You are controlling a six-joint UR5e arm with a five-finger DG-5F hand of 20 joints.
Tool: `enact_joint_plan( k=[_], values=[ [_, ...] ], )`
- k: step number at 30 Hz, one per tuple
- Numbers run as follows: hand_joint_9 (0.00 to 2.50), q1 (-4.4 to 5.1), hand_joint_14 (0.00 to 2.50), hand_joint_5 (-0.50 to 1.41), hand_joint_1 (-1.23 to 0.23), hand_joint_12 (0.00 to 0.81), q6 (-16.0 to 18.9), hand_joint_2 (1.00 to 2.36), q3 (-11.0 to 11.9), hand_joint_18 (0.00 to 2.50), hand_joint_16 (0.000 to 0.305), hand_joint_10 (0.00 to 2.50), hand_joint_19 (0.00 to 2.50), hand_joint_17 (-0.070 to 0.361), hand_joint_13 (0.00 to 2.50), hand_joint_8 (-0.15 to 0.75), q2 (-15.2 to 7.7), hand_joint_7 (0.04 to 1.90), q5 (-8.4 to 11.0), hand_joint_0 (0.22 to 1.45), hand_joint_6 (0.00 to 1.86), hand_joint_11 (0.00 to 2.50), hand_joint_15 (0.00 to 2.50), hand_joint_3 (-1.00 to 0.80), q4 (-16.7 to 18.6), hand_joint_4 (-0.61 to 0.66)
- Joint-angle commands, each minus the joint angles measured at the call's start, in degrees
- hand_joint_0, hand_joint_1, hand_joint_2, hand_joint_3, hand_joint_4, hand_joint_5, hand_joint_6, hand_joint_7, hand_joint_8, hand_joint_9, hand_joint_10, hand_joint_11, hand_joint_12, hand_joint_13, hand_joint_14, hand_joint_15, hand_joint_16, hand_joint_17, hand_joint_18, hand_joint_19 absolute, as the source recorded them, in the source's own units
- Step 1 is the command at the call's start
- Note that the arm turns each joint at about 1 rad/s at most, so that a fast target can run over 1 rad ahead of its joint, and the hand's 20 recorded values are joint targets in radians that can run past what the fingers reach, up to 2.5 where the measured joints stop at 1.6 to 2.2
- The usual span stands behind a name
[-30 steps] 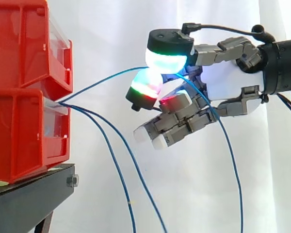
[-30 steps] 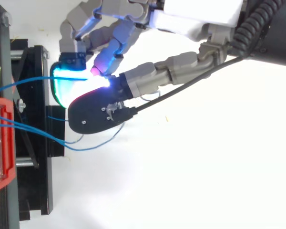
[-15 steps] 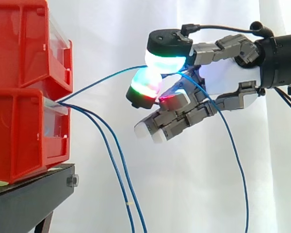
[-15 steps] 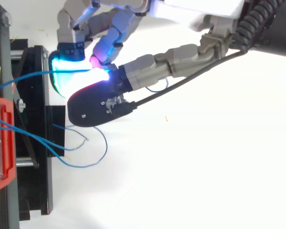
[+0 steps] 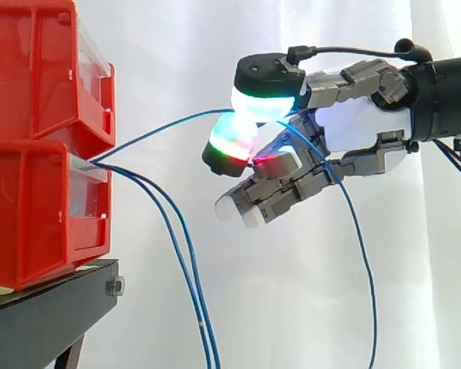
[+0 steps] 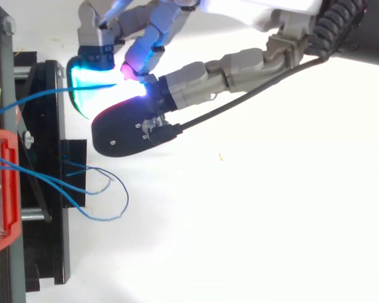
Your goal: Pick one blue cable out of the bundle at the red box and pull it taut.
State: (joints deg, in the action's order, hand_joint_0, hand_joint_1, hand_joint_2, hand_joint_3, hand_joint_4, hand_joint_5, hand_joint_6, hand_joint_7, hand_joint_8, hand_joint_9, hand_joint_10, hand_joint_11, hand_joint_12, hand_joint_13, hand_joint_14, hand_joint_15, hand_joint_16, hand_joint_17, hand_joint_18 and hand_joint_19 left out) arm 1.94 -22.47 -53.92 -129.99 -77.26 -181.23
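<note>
The hand [image 5: 353,131] slid toward the top edge in the top view, dragging its pinched blue cable [image 5: 161,128] along. The two loose cables [image 5: 203,327] swung together, ending up nearly side by side.

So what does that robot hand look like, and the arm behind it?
The robot hand has a smooth white palm shell and chunky grey fingers built of blocky segments. Its fingertips are thick rounded pads, some backed in black, glowing cyan-white, green and red; others look plain white. Behind it sits a round black arm.
</note>
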Motion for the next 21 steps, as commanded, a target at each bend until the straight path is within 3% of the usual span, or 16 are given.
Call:
enact_joint_plan(
  k=[1,21],
  values=[
    [1.09,-0.01,0.01,-0.21,-0.77,0.380,-0.1,1.01,0.0,0.49,0.050,0.06,0.24,0.112,0.58,0.271,0.0,0.91,0.00,0.68,0.91,1.46,0.37,-0.36,0.1,0.02],
    [1.08,-0.01,0.01,-0.21,-0.77,0.383,-0.8,1.01,0.0,0.50,0.050,0.20,0.23,0.112,0.59,0.270,0.0,0.90,-0.09,0.69,0.91,1.45,0.37,-0.39,0.0,0.03]
  ],
)
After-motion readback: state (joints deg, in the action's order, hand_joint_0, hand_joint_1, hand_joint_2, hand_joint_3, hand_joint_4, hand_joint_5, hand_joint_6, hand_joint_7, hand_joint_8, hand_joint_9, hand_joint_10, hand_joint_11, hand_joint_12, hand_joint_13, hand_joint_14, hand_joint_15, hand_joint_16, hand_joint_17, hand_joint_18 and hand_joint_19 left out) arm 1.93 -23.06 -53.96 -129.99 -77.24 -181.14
